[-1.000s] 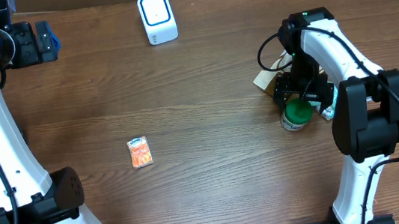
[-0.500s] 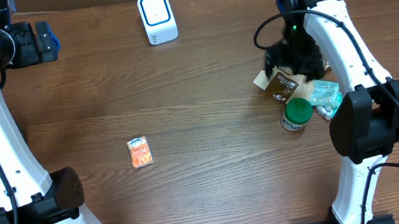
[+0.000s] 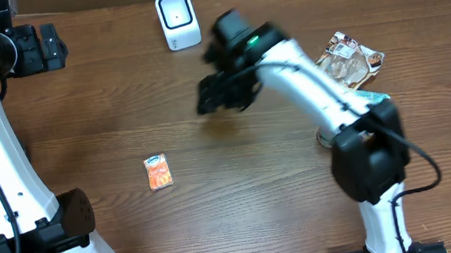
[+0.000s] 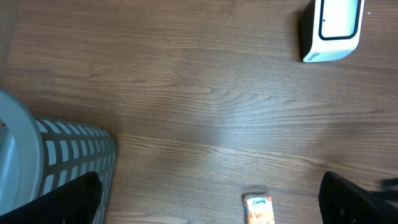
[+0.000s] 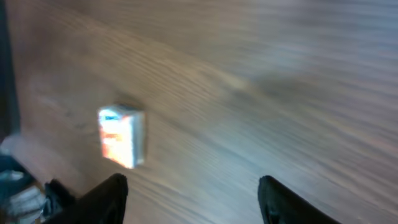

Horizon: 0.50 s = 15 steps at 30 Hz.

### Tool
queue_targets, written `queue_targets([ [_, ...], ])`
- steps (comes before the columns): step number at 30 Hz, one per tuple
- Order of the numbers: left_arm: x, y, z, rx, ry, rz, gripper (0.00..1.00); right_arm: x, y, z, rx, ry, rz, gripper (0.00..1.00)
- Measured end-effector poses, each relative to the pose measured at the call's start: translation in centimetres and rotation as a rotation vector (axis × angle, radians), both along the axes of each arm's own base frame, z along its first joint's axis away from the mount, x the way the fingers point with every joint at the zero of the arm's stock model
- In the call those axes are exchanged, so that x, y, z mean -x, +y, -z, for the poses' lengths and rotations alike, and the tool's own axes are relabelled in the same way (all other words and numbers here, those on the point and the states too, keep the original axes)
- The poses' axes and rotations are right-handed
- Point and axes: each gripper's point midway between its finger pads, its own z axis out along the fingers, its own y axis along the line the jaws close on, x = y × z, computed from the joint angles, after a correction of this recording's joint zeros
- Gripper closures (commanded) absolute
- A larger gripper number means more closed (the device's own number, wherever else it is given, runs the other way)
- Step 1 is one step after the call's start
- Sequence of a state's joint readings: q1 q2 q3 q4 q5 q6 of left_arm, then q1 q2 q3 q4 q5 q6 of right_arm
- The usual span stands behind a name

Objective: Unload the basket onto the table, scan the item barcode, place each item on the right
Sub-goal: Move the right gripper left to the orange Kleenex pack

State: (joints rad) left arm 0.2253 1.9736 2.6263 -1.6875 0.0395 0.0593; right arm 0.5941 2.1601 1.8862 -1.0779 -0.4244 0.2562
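Observation:
A small orange packet (image 3: pixel 158 171) lies flat on the wooden table, left of centre; it also shows as the packet (image 4: pixel 259 208) and, blurred, as the packet (image 5: pixel 122 135). The white scanner (image 3: pixel 177 19) stands at the back, seen too as the scanner (image 4: pixel 333 28). My right gripper (image 3: pixel 214 98) hangs over the table's middle, right of and behind the packet; its jaws (image 5: pixel 194 202) are open with only bare wood between them. My left gripper (image 3: pixel 39 47) is high at the back left, and its jaws (image 4: pixel 208 205) stand wide open and empty.
A brown snack bag (image 3: pixel 352 59) lies at the back right with a teal packet (image 3: pixel 368 93) just in front of it. A grey slatted basket (image 4: pixel 68 158) stands off the table's left side. The right arm's base sits at the front right.
My right arm has swung from the pile at the right to the table's middle, empty, jaws narrowing. The snack bag has not moved. The left arm is still.

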Motion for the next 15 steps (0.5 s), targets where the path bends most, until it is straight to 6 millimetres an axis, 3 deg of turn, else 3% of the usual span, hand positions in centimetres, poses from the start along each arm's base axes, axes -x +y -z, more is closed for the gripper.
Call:
queue_targets([
  [3, 0.0, 0.0, 0.0, 0.0, 0.0, 0.0, 0.01, 2.2, 3.8, 1.4, -0.02, 0.014, -0.041, 0.45],
  [8, 0.0, 0.0, 0.0, 0.0, 0.0, 0.0, 0.01, 5.2, 7.7, 3.6, -0.003, 0.051, -0.044, 0.5],
  [15, 0.0, 0.0, 0.0, 0.0, 0.0, 0.0, 0.0, 8.1, 9.5, 7.1, 0.052, 0.115, -0.052, 0.59],
])
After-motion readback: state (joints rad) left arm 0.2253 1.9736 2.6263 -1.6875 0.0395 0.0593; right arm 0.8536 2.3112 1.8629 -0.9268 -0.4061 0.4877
